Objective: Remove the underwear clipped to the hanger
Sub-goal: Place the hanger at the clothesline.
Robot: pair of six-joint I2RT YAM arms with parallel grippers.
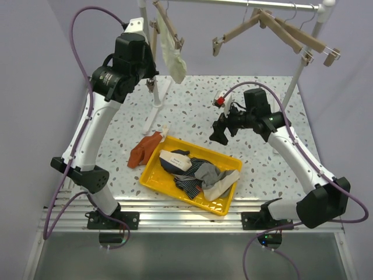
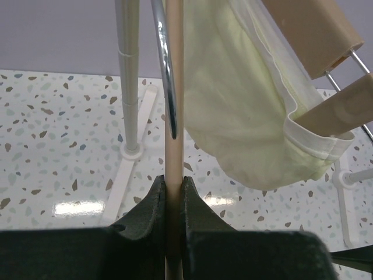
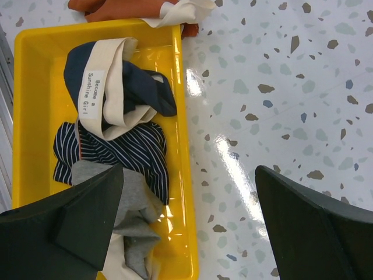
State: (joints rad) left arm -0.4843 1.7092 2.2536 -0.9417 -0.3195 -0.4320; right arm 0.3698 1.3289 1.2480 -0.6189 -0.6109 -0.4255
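Note:
A pale cream-green underwear (image 1: 174, 57) (image 2: 245, 105) hangs clipped to a wooden hanger (image 1: 167, 23) at the rack's left end. My left gripper (image 1: 152, 83) (image 2: 173, 182) is shut on that hanger's thin wooden bar (image 2: 174, 87), just left of the cloth. A wooden clip (image 2: 341, 111) pinches the waistband. Navy underwear (image 3: 137, 81), striped underwear (image 3: 131, 153) and grey underwear (image 3: 137, 216) lie in a yellow tray (image 1: 152, 175) (image 3: 184, 122). Orange-red underwear (image 1: 144, 149) (image 3: 116, 8) lies on the table beside the tray. My right gripper (image 1: 221, 132) (image 3: 189, 224) hangs open over the tray's back rim, holding nothing.
Two empty wooden hangers (image 1: 247, 28) (image 1: 303, 36) hang from the rack rail (image 1: 250, 4) at the back right. The rack's white post (image 2: 128, 76) and foot (image 1: 152, 114) stand beside my left gripper. A small red and white object (image 1: 221, 100) sits behind my right gripper.

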